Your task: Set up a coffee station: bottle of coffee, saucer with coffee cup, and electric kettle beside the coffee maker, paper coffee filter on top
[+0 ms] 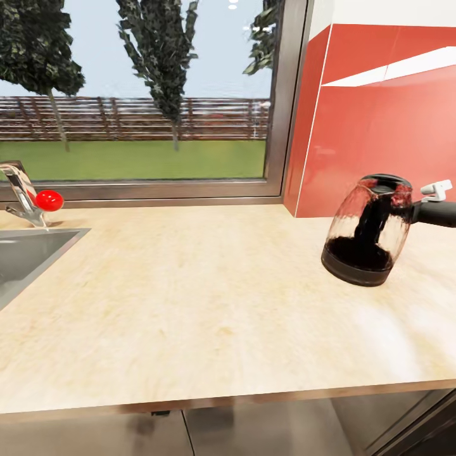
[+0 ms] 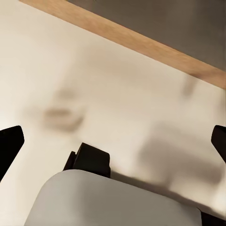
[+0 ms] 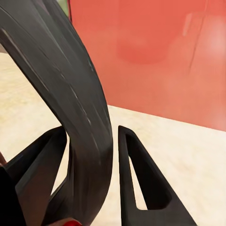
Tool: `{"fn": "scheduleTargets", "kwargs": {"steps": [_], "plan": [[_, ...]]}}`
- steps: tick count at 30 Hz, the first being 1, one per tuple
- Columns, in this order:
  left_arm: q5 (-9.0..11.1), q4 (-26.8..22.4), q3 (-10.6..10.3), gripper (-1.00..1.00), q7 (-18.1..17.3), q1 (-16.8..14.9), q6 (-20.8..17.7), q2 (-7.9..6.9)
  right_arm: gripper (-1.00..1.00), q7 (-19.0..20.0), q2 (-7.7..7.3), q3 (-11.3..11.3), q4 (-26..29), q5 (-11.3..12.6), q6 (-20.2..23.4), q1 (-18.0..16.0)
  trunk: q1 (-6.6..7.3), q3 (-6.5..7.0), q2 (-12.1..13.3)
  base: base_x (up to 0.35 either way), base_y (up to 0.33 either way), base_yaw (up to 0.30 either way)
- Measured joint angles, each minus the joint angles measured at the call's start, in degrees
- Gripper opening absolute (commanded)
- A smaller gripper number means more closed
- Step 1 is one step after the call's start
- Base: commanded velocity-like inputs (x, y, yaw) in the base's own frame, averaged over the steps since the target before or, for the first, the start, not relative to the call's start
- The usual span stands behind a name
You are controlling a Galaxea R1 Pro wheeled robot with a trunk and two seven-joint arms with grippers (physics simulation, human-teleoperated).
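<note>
Electric kettle (image 1: pixel 366 232) stands upright on countertop (image 1: pixel 190 297); handle cut off by frame edge.

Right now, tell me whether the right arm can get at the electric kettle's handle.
Yes, it seems so: the right claw has its fingers on either side of the black handle of the electric kettle, which is upright on the kitchen countertop. Nothing blocks it.

It was a home kitchen. A long pale countertop (image 1: pixel 190 297) ran under a wide window (image 1: pixel 139 95) that looked out on grass, trees and a fence. A steel sink (image 1: pixel 25 259) with a red-knobbed tap (image 1: pixel 28 199) sat at its left end, glossy red wall panels (image 1: pixel 380 126) stood at the right, and a glass kettle (image 1: pixel 367 231) was near the right edge.
</note>
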State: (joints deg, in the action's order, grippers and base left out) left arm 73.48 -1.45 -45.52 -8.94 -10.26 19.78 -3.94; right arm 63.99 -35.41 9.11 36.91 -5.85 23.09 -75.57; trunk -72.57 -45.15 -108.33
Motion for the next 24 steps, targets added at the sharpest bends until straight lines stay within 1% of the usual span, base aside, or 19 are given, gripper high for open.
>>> {"fn": "scheduleTargets", "kwargs": {"steps": [24], "plan": [[0.0, -0.05, 0.0, 1.0, 0.0, 0.0, 0.0, 0.0, -1.0, -0.36, 0.11, -0.26, 0.27, -0.09, 0.43, 0.01, 0.0, 0.0, 0.0, 0.0, 0.0, 0.0]]}}
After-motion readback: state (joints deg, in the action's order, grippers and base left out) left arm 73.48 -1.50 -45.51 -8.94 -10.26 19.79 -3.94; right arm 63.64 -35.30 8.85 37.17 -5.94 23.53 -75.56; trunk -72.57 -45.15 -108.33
